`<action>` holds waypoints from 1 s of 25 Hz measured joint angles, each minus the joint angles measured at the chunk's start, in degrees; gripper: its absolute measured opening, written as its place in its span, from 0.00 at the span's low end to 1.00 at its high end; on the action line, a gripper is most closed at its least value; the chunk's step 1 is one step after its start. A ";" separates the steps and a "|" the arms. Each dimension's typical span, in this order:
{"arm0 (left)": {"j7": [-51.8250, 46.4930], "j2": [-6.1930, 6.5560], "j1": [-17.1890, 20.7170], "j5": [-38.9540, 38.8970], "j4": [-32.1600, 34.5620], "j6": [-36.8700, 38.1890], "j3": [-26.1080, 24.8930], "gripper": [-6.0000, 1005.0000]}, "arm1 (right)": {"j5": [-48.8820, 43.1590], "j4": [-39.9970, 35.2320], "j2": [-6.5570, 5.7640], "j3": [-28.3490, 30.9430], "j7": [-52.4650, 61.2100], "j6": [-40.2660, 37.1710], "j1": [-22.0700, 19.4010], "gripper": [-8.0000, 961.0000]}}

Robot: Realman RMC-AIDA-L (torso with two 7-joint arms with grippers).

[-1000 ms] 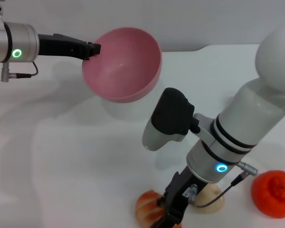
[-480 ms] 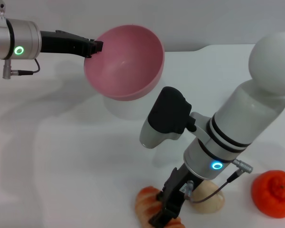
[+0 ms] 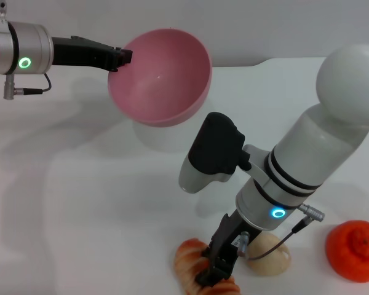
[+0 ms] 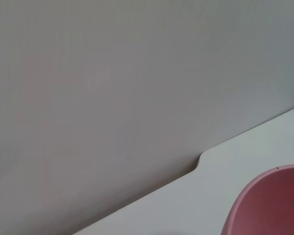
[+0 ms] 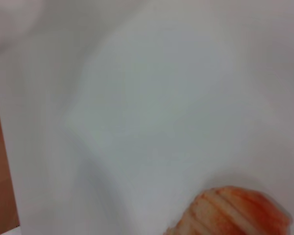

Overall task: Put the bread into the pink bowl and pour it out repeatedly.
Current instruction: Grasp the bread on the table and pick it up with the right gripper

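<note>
Left jaws (image 3: 120, 58) clamp the glossy pink bowl's (image 3: 160, 80) rim, tilted; right jaws (image 3: 214, 275), aperture unclear, over the orange-brown ridged bread (image 3: 190, 264).

Count of things on and above the white table (image 3: 80, 203)

There is one pink bowl (image 3: 163, 77), also seen in part in the left wrist view (image 4: 269, 205), and one ridged orange-brown bread (image 3: 189, 263), whose end also shows in the right wrist view (image 5: 232, 210). One small beige lump (image 3: 272, 257) lies just beside the bread, and one orange fruit (image 3: 355, 249) sits farther to the right. Two robot arms are in view, each with one gripper: the left gripper (image 3: 118, 58) at the bowl's rim and the right gripper (image 3: 216, 270) down at the bread. That makes four loose things on or over one table.
</note>
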 joint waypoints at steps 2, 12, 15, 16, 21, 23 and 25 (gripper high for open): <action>0.01 0.00 -0.01 0.00 -0.01 -0.22 0.00 0.09 | -0.11 0.02 -0.01 -0.17 -0.06 0.14 0.02 0.62; 0.04 0.00 -0.01 0.00 -0.31 -0.73 0.00 0.10 | -0.32 0.05 -0.15 -0.21 -0.15 0.80 0.17 0.40; 0.04 0.00 -0.01 0.00 -0.31 -0.73 0.00 0.10 | -0.36 0.04 -0.20 -0.20 -0.15 1.05 0.22 0.37; 0.04 0.00 -0.01 0.00 -0.31 -0.73 0.00 0.10 | -0.37 0.03 -0.21 -0.19 -0.15 1.14 0.24 0.36; 0.09 0.00 0.02 0.00 -0.32 -0.73 0.00 0.10 | -0.38 0.02 -0.21 -0.19 -0.15 1.21 0.26 0.34; 0.12 0.00 0.06 0.00 -0.32 -0.73 0.00 0.10 | -0.38 0.02 -0.21 -0.19 -0.15 1.24 0.26 0.33; 0.17 0.00 0.09 0.00 -0.33 -0.73 0.00 0.10 | -0.38 0.02 -0.21 -0.19 -0.15 1.28 0.26 0.32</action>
